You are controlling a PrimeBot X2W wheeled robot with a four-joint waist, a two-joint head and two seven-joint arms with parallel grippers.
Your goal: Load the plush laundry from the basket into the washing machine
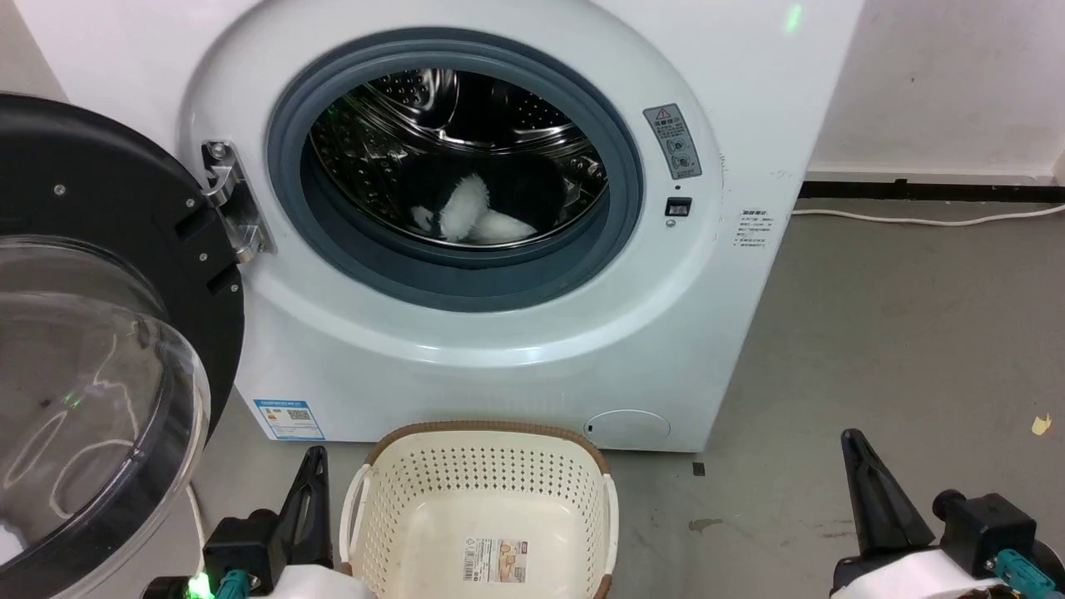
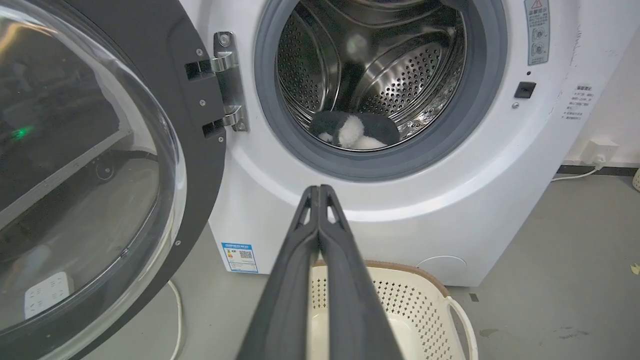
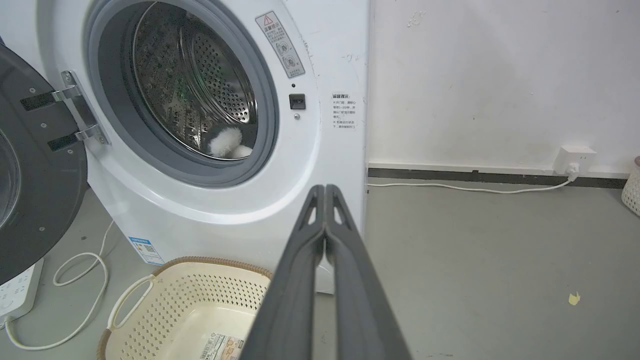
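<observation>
Head view: fluffy toy (image 1: 474, 212) lying low inside the washing machine (image 1: 532, 366), on the bottom of the shiny drum (image 1: 399, 108) full of little holes. Mostly black fur, with soft white patches up front. Looks squashy and light, easy to push. Basket (image 1: 391, 507) on the floor just in front of the machine, with nothing in it but a sticker (image 1: 497, 559) on the bottom. Cream plastic, dotted with holes, rounded corners, brown woven-look rim, loop handles at the sides. Seems to be past the loading step, judging by toy in and basket bare. Left fingers (image 2: 295, 280) pressed tight together, pinching nothing, pointing up just beside the basket's left side. Right fingers (image 3: 295, 290) pressed together too, holding nothing, well off to the right above the grey floor (image 1: 874, 333). Door (image 1: 100, 166) wide open on the left, hanging from a metal hinge (image 1: 233, 204): black round frame, clear bowl-shaped window. Thick grey rubber ring (image 1: 620, 183) around the opening, smooth white front all around. Next, probably nothing more to carry; maybe shut the door. Would call for the left arm to get behind the door's edge and swing it round gently, without bumping the basket. Might also need a check for fur caught on the rubber ring; from here, looks well inside.
</observation>
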